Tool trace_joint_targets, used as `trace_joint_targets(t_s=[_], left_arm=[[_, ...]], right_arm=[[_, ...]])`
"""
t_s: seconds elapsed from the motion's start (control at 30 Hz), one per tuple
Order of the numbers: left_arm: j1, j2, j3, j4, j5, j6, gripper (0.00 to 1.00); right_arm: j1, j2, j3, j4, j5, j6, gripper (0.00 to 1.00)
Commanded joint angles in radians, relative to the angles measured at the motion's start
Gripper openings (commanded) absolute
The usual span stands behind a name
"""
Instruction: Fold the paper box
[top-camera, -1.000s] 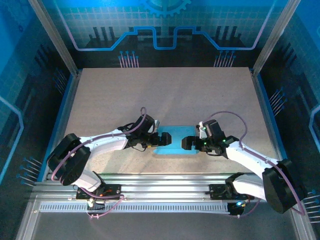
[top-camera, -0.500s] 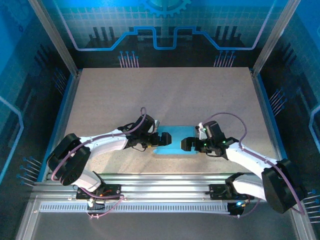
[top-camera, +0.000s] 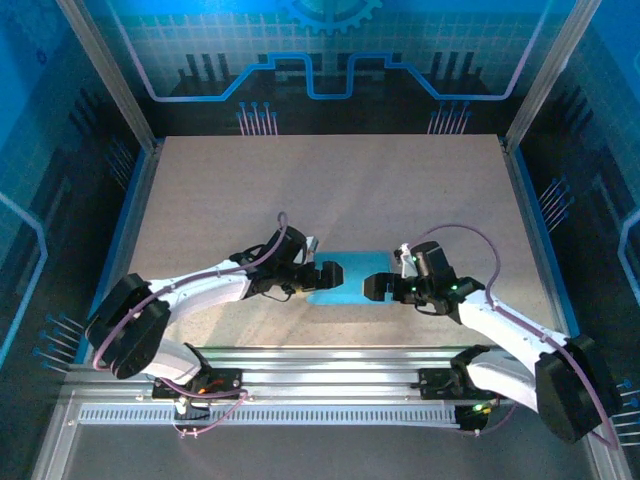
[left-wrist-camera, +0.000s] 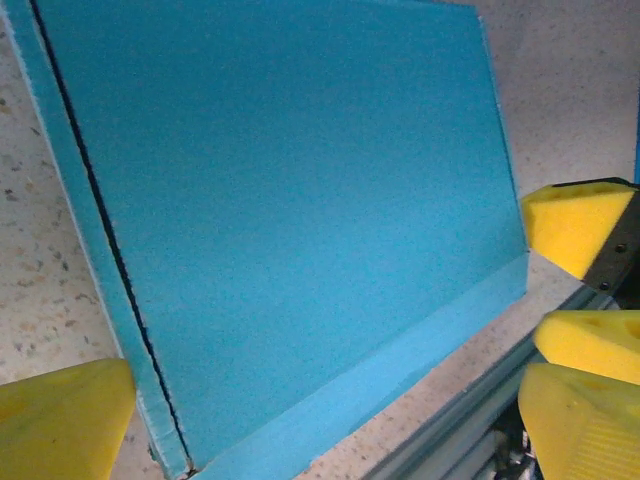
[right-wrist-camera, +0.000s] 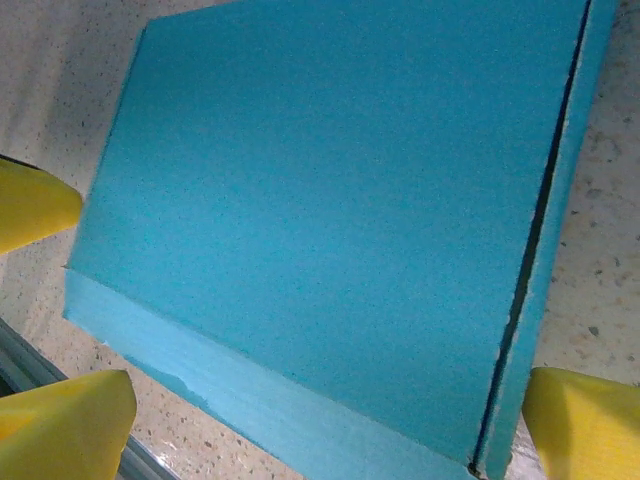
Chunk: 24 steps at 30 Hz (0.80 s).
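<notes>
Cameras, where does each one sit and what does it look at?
Top external: above and behind, looking down on table, left arm, right arm.
Left wrist: on left arm, facing paper box; own yellow fingertips show.
Right wrist: on right arm, facing that box; own fingertips show.
Shared: all three see the box.

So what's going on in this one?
Two robot arms are working on a blue box that lies flat on the table. The left gripper is at the box's left end and the right gripper is at its right end, facing each other. Both are open and neither holds the box. The box looks closed up, with its flaps down.
</notes>
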Motion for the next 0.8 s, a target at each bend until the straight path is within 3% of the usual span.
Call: trace_joint_targets(t_s=[0.0,0.23,0.33,0.47,0.77], left_arm=[[-0.005,-0.053,0.054,-0.049,0.035,-0.042,0.99],[-0.005,-0.075,0.099,-0.074,0.075,-0.102,0.99],[-0.006,-0.079,0.116,-0.138,0.029,-0.080,0.99],[-0.005,-0.068,0.098,-0.197,-0.041,-0.035,0.99],[-0.003,0.067,0.127,-0.164,-0.034,-0.011,0.99]], right_arm=[[0.012,-0.020,0.061,-0.101,0.036,-0.007,1.00],[0.012,-0.075,0.129,-0.213,0.047,0.014,1.00],[0.012,-0.081,0.145,-0.238,0.062,0.010,1.00],[0.007,-0.037,0.112,-0.198,0.053,0.002,1.00],[0.002,0.061,0.101,-0.121,0.020,-0.078,1.00]])
